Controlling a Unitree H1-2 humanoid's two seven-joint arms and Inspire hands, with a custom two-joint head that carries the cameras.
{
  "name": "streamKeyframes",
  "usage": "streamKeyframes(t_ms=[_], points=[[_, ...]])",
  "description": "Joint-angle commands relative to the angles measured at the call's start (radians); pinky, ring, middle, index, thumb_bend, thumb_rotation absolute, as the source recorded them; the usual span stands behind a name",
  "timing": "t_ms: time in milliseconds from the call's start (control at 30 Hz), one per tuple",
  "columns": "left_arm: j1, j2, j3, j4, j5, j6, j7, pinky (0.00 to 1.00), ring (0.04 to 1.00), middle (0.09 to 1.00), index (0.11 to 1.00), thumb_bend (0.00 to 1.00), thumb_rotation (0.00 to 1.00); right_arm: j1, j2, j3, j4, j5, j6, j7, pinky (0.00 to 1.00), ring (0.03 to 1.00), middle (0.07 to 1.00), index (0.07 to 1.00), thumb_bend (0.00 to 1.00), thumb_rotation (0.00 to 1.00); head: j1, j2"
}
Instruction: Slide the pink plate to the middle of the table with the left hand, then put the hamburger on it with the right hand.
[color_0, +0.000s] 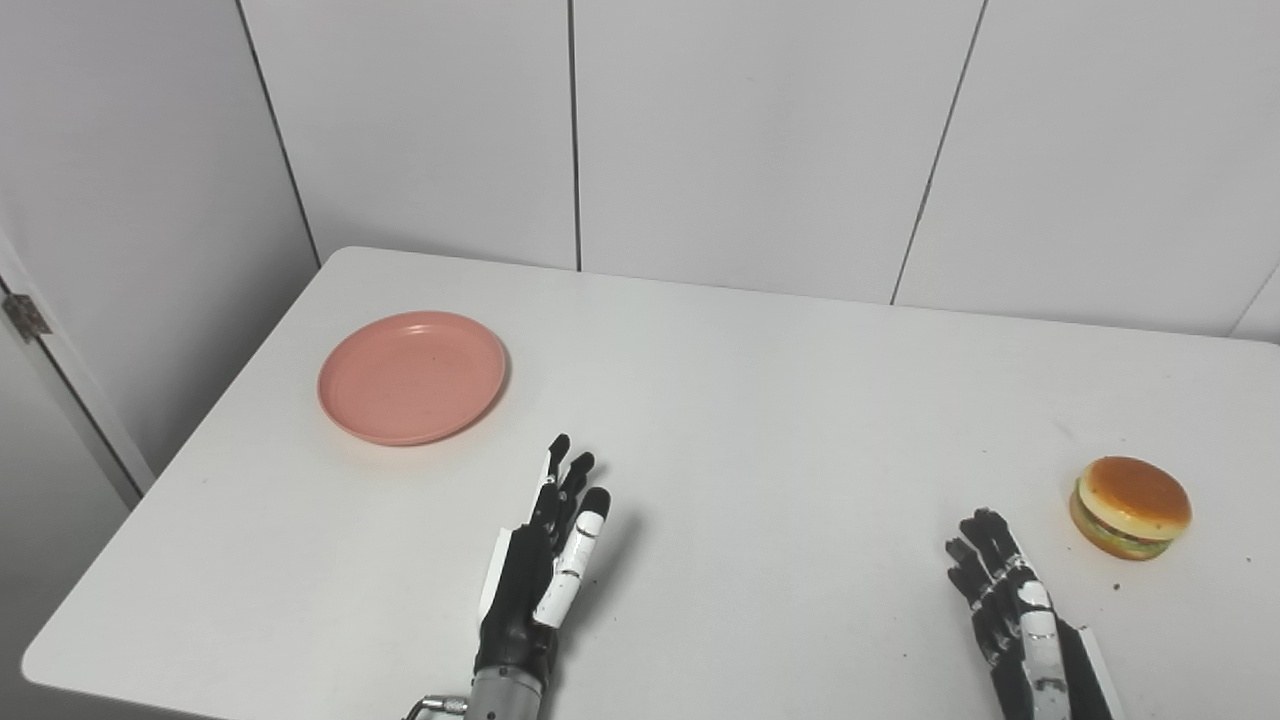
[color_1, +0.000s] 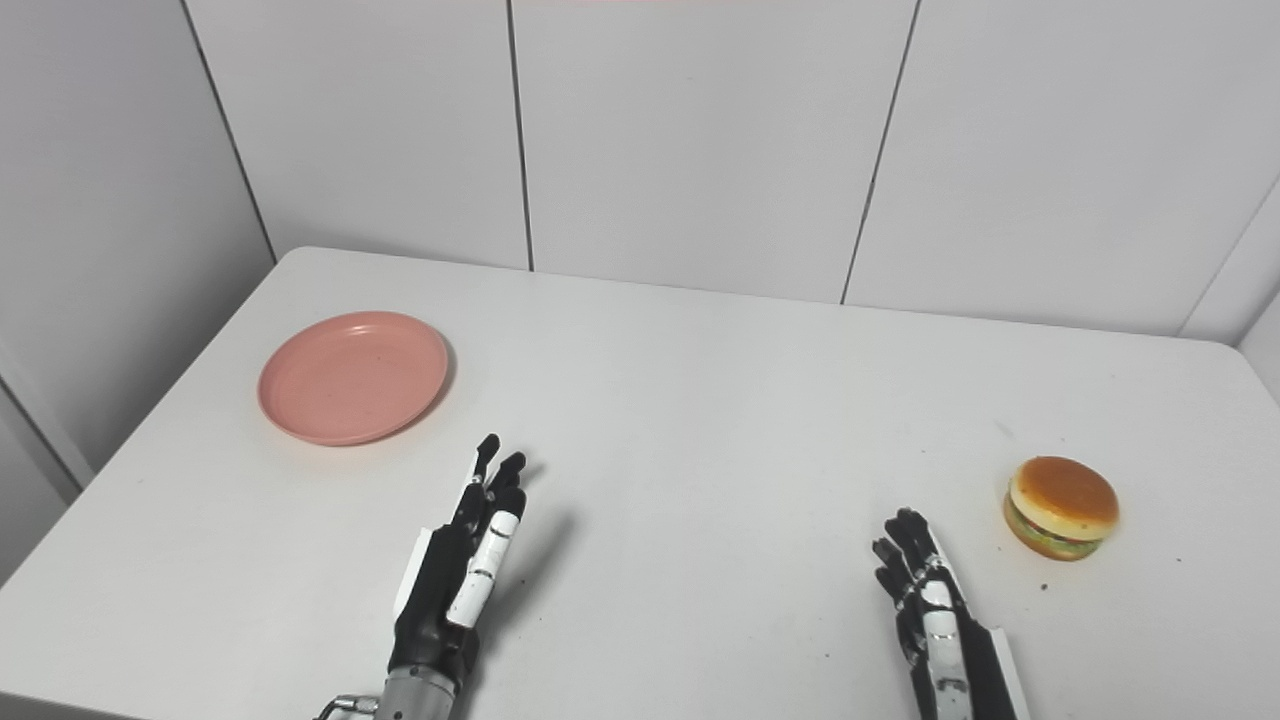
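Pink plate (color_0: 412, 377) (nothing on it) sits far left on the white table (color_0: 760, 400); hamburger (color_0: 1131, 507) far right. Left hand (color_0: 545, 560) and right hand (color_0: 1010, 610) hover, fingers extended, holding nothing.

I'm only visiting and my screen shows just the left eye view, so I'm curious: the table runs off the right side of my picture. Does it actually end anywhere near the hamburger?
Observer: Yes. In the right eye view the table ends in a rounded far right corner, which your picture cuts off.
Operator: So is the hamburger about to fall off that side?
Observer: No. The hamburger sits apart from the table's right edge, with bare tabletop between them.
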Motion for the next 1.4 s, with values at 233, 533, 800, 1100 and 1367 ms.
streamKeyframes(t_ms=[233,533,800,1100,1367], points=[[0.032,-0.046,-0.012,0.093,0.014,-0.018,0.007,1.00,0.969,0.940,1.000,0.60,0.80,0.026,-0.060,-0.005,0.106,0.009,-0.033,-0.004,1.00,0.955,0.966,0.950,0.78,0.96,0.011,-0.049],[0.031,-0.038,-0.006,0.105,0.011,-0.034,0.004,1.00,0.968,0.938,1.000,0.61,0.79,0.023,-0.060,0.011,0.125,0.013,-0.039,-0.012,1.00,0.948,0.960,0.941,0.81,0.93,-0.003,-0.068],[0.025,0.017,-0.052,0.123,0.219,-0.219,0.048,0.88,0.886,0.891,0.960,0.63,0.84,0.030,-0.059,0.022,0.108,0.010,-0.028,-0.022,0.99,0.939,0.950,0.937,0.80,0.93,0.001,-0.055],[-0.029,0.049,-0.015,0.022,0.236,-0.262,0.039,0.84,0.857,0.883,0.964,0.72,0.83,0.020,-0.056,0.042,0.114,0.008,-0.013,-0.025,1.00,0.941,0.953,0.938,0.82,0.93,0.001,-0.063],[-0.159,0.103,0.031,-0.049,0.234,-0.285,0.015,0.75,0.797,0.794,0.817,0.69,0.83,0.013,-0.063,0.050,0.129,0.010,-0.018,-0.023,0.98,0.933,0.946,0.928,0.82,0.92,0.003,-0.074]])
